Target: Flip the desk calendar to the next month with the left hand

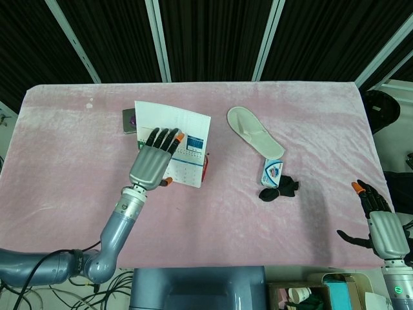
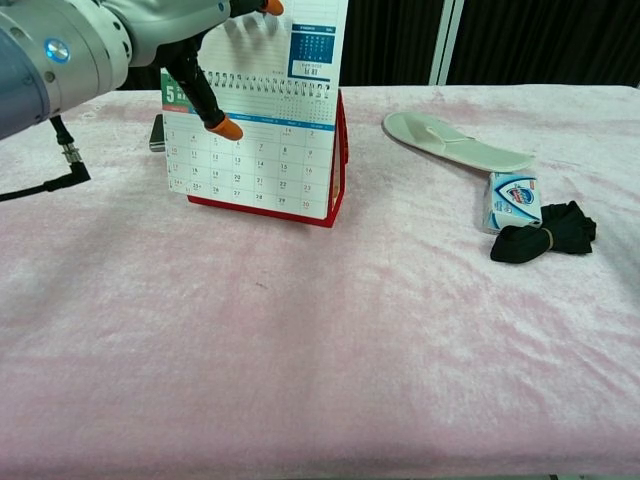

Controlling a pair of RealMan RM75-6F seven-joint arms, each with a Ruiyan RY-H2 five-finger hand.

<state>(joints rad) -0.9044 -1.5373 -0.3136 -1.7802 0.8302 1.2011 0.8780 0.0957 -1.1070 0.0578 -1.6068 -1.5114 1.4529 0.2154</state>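
Observation:
The desk calendar (image 2: 258, 165) stands on its red base at the table's left middle, its front sheet headed 5. One white page (image 1: 173, 123) (image 2: 300, 45) is raised upright above the spiral binding. My left hand (image 1: 153, 165) (image 2: 110, 35) has its fingers stretched flat against that raised page, with the thumb lower down in front of the calendar's face; nothing is pinched. My right hand (image 1: 381, 223) hangs with spread fingers, holding nothing, beyond the table's near right corner, and only the head view shows it.
A small scale (image 1: 128, 120) (image 2: 157, 132) sits just behind the calendar, partly hidden. To the right lie a white slipper (image 1: 253, 131) (image 2: 455, 141), a soap packet (image 1: 273, 172) (image 2: 513, 200) and a black bundle (image 1: 279, 188) (image 2: 545, 235).

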